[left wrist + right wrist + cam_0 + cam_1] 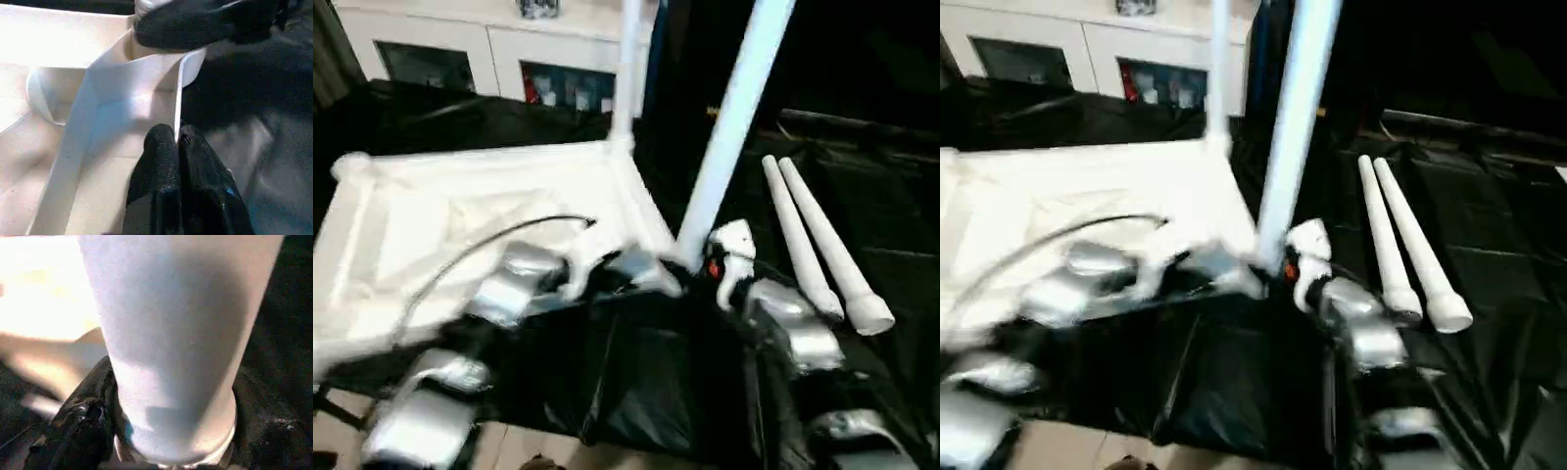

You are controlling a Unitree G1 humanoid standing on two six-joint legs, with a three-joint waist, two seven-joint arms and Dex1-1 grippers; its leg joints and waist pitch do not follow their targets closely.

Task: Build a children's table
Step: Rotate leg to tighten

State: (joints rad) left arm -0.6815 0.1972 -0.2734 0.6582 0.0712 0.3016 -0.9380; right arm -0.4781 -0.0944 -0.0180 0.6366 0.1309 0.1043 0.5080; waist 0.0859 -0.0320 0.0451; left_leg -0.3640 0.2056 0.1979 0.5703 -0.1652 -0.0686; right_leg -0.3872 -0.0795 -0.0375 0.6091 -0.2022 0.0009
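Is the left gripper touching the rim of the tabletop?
Touching. The left wrist view shows the left gripper shut on the tabletop rim wall, pinched between its fingers.

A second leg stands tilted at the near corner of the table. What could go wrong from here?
1. The long white tube leg leans sideways at the near corner socket of the white plastic tabletop; pushed at this angle, it may jam or pop out.
2. The left pincer pinches only the thin rim beside that corner, so the tabletop may slide or lift.
3. A falling leg could hit the two loose white tube legs nearby.
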